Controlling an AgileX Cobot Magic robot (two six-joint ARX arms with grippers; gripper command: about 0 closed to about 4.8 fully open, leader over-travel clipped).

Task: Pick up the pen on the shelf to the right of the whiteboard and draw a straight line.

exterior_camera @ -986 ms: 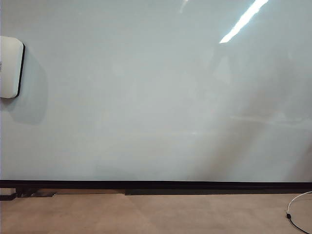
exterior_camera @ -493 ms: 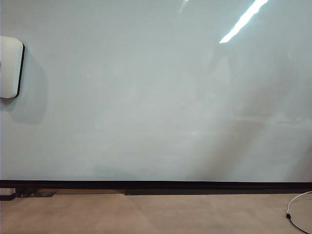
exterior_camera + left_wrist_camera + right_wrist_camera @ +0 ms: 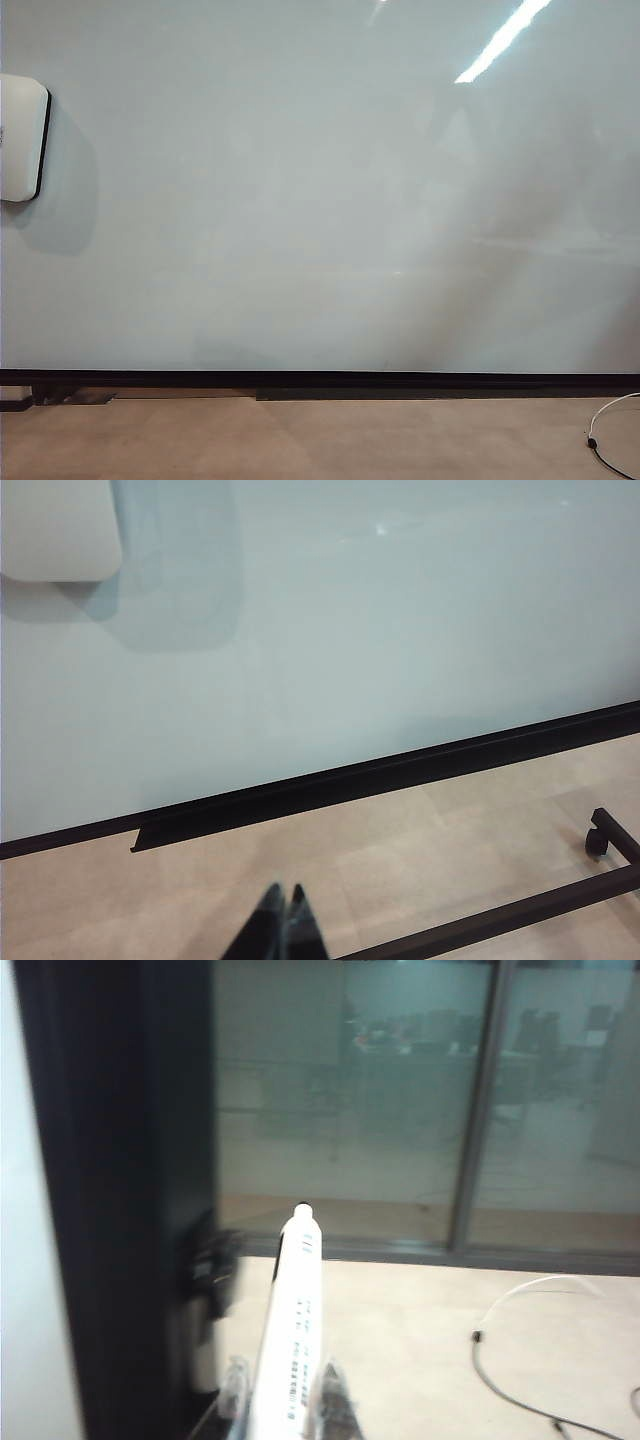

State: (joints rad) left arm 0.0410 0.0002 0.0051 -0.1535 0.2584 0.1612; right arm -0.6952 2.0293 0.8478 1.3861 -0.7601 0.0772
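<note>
In the right wrist view my right gripper (image 3: pixel 285 1392) is shut on the pen (image 3: pixel 293 1310), a whitish barrel with black print and a dark tip pointing away from the camera. The pen stands beside the whiteboard's black side frame (image 3: pixel 120 1160). A dark blurred fitting (image 3: pixel 205 1270) sits on that frame; I cannot tell whether it is the shelf. The whiteboard (image 3: pixel 320 200) fills the exterior view, glossy and bare, with neither gripper in sight. My left gripper (image 3: pixel 285 898) is shut on nothing and hangs over the floor in front of the board (image 3: pixel 350 630).
A small white pad with a black rim (image 3: pixel 22 135) sticks to the board's far left. A black tray strip (image 3: pixel 320 380) runs along its lower edge. A white cable (image 3: pixel 520 1330) lies on the floor, with a glass wall behind it. The stand's foot and wheel (image 3: pixel 600 840) show in the left wrist view.
The exterior view shows no arm in any frame. Only the light reflection on the board's right side has shifted slightly.
</note>
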